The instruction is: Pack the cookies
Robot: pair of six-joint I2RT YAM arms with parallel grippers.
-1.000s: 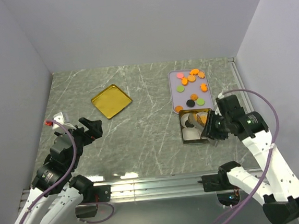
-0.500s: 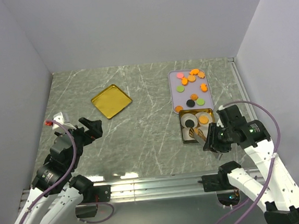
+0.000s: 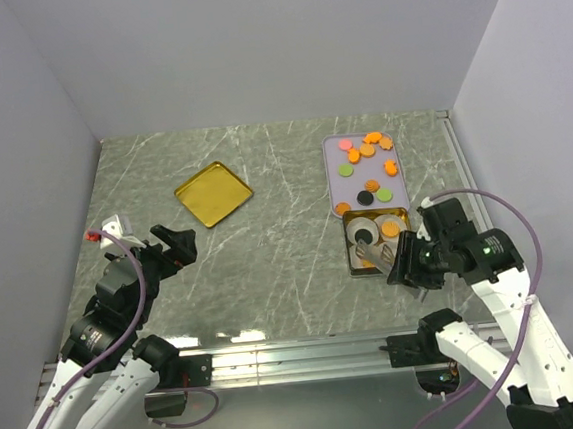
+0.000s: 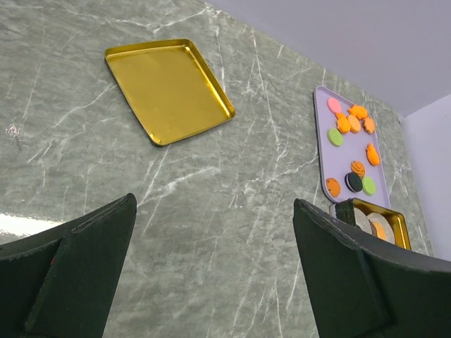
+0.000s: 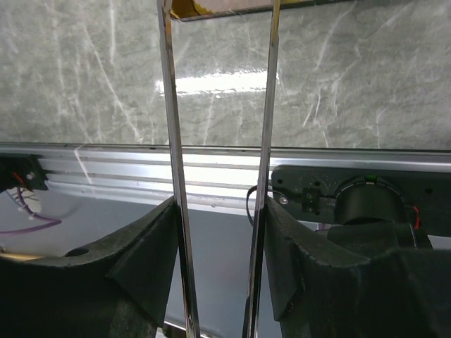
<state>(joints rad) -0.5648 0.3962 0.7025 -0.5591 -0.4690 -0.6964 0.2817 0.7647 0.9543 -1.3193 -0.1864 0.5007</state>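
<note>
Right arm: since a second ago you've drawn it back toward the near edge.
Left gripper (image 3: 174, 246): fingers spread wide, holding nothing.
Small flat cookies (image 3: 366, 153): mostly on lavender rectangular tray (image 3: 336, 188); one orange in gold square tin (image 3: 351, 264).
Right gripper (image 3: 399, 263): pinching thin metal tongs (image 5: 169, 141).

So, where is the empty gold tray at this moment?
In the top view the gold tray lies left of centre on the marble table, well left of the lilac tray with the cookies, touching nothing.
</note>
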